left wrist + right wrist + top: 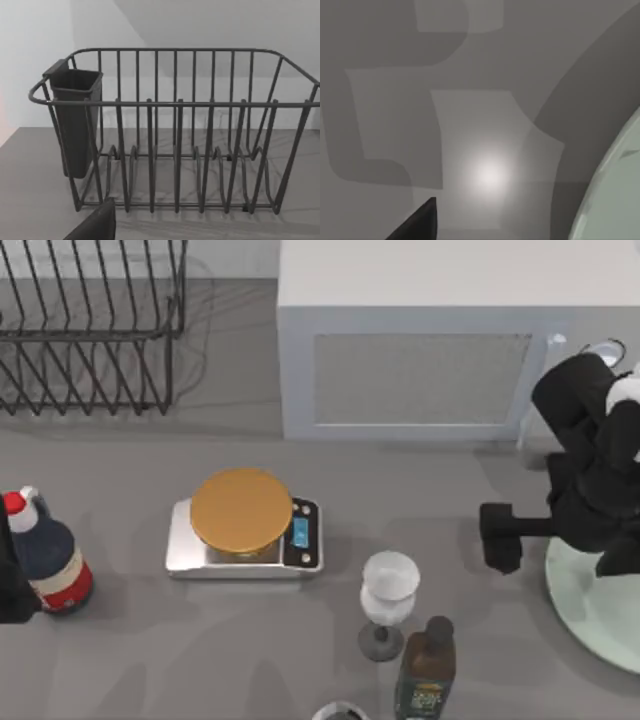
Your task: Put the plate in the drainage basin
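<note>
The pale mint-green plate [600,615] lies flat on the grey tabletop [130,650], well to the right of the kitchen scale [245,537] (silver, topped by an orange disc). The right gripper [500,537] hovers just beside the plate's near rim, between plate and scale; whether it is wide or narrow cannot be told. The wire dish rack [85,335] stands far behind the scale, to its left.

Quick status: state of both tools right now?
Left tool: parked at table's left edge, state cannot be told.
Right tool: beside the plate, holding nothing, fingers cannot be told.
</note>
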You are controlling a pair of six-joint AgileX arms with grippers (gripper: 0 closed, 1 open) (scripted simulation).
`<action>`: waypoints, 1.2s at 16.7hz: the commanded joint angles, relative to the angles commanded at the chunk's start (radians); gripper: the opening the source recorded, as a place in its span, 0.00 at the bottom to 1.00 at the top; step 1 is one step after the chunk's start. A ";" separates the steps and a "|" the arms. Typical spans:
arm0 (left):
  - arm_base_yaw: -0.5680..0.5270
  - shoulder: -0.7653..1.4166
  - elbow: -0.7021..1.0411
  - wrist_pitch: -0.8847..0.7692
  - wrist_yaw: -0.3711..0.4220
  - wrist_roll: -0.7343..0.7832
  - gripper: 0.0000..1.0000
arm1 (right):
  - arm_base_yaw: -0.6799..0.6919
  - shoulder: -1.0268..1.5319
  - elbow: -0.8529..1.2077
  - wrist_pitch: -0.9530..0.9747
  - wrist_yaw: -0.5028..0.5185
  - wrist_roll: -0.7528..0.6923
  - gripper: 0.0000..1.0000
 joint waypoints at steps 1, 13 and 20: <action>0.000 0.000 0.000 0.000 0.000 0.000 1.00 | 0.000 0.000 0.000 0.000 0.000 0.000 0.85; 0.000 0.000 0.000 0.000 0.000 0.000 1.00 | 0.000 0.000 0.000 0.000 0.000 0.000 0.00; 0.000 0.000 0.000 0.000 0.000 0.000 1.00 | 0.000 0.000 0.000 0.000 0.000 0.000 0.00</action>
